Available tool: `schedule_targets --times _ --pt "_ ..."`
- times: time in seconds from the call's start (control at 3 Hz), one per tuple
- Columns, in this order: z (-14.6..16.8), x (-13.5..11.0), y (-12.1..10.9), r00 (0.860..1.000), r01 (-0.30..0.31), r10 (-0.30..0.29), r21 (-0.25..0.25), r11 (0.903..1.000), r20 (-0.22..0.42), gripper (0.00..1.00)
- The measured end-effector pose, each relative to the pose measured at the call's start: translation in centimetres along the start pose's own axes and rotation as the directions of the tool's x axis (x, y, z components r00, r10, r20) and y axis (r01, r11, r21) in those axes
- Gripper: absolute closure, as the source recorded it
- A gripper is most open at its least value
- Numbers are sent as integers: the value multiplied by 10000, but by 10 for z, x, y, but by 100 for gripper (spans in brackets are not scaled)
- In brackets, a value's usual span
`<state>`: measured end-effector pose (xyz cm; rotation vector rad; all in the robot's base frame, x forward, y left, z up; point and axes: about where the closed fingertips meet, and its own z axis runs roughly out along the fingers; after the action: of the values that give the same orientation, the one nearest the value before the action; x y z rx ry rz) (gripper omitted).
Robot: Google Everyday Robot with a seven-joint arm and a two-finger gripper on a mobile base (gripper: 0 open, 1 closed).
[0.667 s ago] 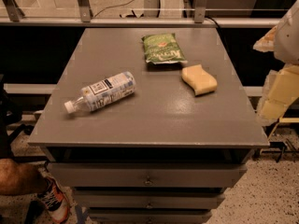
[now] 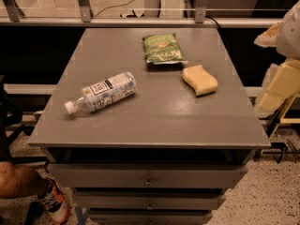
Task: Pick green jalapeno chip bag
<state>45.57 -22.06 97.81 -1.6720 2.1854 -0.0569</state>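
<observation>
Green jalapeno chip bag point(image 2: 163, 48) flat on bench point(image 2: 140, 125), far side. Gripper point(image 2: 280, 86) well right, off-bench; grip state: open, empty. Unchanged from earlier.

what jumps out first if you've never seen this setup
A green jalapeno chip bag lies at the far middle of the grey table, with a yellow sponge just right and nearer. A clear bottle lies on its side toward the left, and the gripper hangs off the table's right edge.
</observation>
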Motion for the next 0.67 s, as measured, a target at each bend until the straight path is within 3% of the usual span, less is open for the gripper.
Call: schedule_targets --times 0.33,0.67 --pt "20 -13 -51 9876 228 -291 425 9988 1542 0" --pt "38 -27 -92 9587 489 -687 779 9958 2760 0"
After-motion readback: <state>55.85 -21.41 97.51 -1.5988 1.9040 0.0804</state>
